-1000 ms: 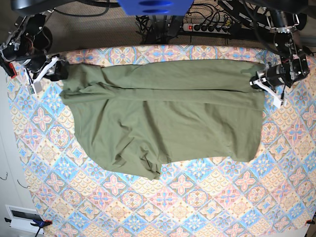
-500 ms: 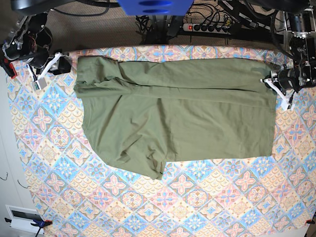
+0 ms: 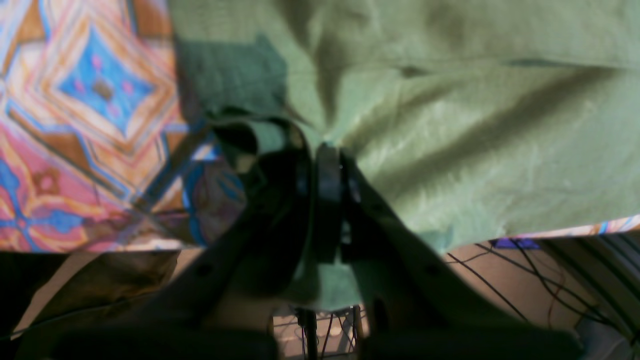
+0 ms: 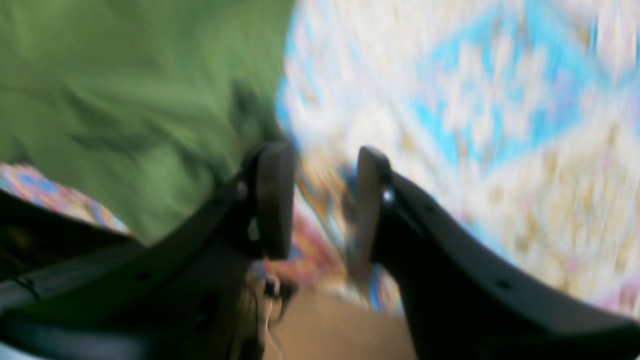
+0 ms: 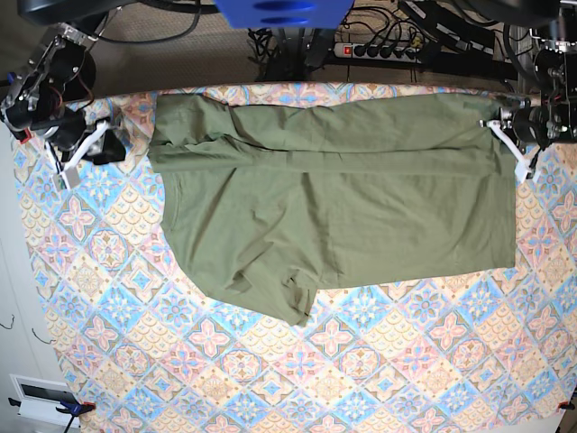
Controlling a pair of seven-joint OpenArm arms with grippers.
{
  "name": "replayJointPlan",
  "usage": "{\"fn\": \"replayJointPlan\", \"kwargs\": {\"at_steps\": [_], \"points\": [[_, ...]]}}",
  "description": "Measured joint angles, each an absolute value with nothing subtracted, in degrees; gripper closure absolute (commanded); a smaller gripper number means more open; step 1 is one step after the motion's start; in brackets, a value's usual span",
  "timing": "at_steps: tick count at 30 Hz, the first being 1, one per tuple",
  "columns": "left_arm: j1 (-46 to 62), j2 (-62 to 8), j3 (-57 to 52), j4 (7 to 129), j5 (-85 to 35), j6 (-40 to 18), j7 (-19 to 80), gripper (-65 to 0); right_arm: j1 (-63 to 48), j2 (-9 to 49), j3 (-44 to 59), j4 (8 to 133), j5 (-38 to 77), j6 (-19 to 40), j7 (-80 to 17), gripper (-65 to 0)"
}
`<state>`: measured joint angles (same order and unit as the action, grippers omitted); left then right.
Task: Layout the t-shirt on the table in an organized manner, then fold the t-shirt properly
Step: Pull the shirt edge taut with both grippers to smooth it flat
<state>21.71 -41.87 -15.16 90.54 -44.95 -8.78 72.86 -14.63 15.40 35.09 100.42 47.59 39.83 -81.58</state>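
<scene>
**Olive t-shirt stretched across the far half of the patterned table**

The t-shirt (image 5: 334,207) lies spread across the far half of the table (image 5: 379,370), its long axis running side to side in the base view. Its far edge sits close to the table's far edge, and a long horizontal fold line runs through the upper part of the cloth. The near edge is straight on the right of that view, while the lower left corner bunches into a rumpled point. The left end of the shirt shows creases and an overlapping flap.

The left gripper (image 3: 325,165) is clenched on the t-shirt (image 3: 450,100): in the left wrist view the dark fingers (image 3: 327,200) are pressed together with green cloth pinched between them, and folds radiate from that point. In the base view this gripper (image 5: 514,135) sits at the shirt's far right corner.

The right gripper (image 4: 320,200) stands released, with a clear gap between its fingers (image 4: 272,200) and only the tablecloth (image 4: 475,100) showing through; the view is blurred. The green cloth (image 4: 125,100) lies just beside one finger. In the base view this gripper (image 5: 95,144) is just left of the shirt's left end.

Beyond the table, a power strip (image 5: 379,50) and cables lie on the floor
</scene>
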Motion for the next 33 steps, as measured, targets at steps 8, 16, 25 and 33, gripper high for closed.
{"fn": "replayJointPlan", "kwargs": {"at_steps": [8, 16, 25, 33], "points": [[21.39, -41.78, -15.20, 90.54, -44.99, -8.56, 72.82, -2.1, -14.28, 15.33, 31.18, 100.55, 46.89, 39.86, -81.01, -21.0], [19.20, -41.60, -17.12, 90.54, -45.06, -8.38, 72.97, -12.7, -7.53, 15.53, 27.62, 100.92, 46.35, 39.86, -79.99, -21.0], [19.51, -39.88, -17.23, 90.54, -45.21, -8.60, 73.03, -24.6, -8.60, 15.92, 23.92, 102.19, 43.40, 39.81, -81.25, -21.1], [19.57, -39.38, -22.06, 90.56, -50.50, -8.60, 73.03, -35.9, -7.53, 15.53, 21.26, 104.01, 43.44, 39.86, -81.54, -21.1]]}}
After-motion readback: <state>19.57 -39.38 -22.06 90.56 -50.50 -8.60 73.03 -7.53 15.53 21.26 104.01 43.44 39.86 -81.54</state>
